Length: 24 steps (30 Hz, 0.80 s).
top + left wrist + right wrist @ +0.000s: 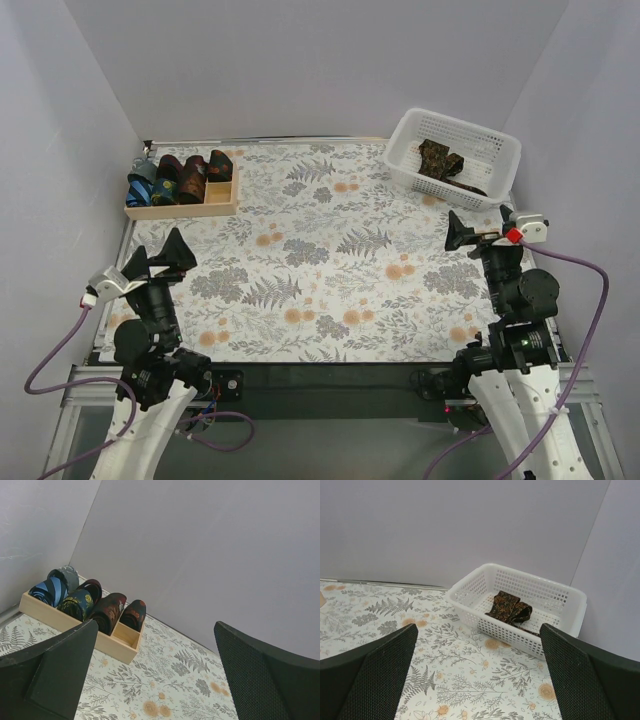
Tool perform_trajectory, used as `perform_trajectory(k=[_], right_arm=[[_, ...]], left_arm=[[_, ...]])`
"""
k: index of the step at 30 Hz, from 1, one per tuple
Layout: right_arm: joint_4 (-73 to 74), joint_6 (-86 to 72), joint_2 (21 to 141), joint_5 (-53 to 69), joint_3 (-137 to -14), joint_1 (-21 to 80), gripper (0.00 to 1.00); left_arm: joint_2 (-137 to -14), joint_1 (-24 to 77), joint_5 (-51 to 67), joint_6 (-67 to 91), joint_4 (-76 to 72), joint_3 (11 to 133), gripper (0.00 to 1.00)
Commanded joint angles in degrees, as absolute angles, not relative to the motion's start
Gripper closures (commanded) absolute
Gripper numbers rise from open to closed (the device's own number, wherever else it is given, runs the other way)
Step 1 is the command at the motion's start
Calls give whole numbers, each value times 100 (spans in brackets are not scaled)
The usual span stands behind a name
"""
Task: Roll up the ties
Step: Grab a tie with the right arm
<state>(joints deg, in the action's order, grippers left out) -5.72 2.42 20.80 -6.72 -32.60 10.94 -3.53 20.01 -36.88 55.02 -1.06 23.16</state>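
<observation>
A dark brown tie with orange specks (441, 159) (509, 607) lies crumpled and unrolled inside the white mesh basket (500, 150) (470, 592) at the far right. Several rolled ties (180, 178) (80, 602), blue, dark and maroon, stand side by side in the wooden tray (180, 209) (107, 645) at the far left. My left gripper (168, 255) (155, 680) hovers open over the near left of the table, well short of the tray. Near the right edge my right gripper (470, 236) (477, 675) is open too, facing the basket from a short distance. Neither holds anything.
A floral cloth (330, 260) covers the table between the tray and the basket. Grey walls close in the back and both sides. Purple cables (585, 290) loop off each arm near the front corners.
</observation>
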Motion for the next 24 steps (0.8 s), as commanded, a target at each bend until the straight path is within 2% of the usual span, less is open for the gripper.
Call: perform_trajectory(k=[1,5,8,15,24], right_arm=[[-458,71,2442,-764,-3664,1107,2],[-124,35,3127,-975,-4287,1108,2],[306,35,4426,-1195,-5069,1107,2],[720,44,6089,-1907,-6221,1055,2],[1028,-368,8339,-1039,-7863,318,2]], left_arm=[[-281,2013,-3507,5625,158,2531,4],[-325,2013,-3639,5572,158,2566,4],[-290,2013,-3367,5572,176,2549,4],[-299,2013,-3164,5537,123,2470,4],[-413,2013,-3041,5397,35,2391,4]])
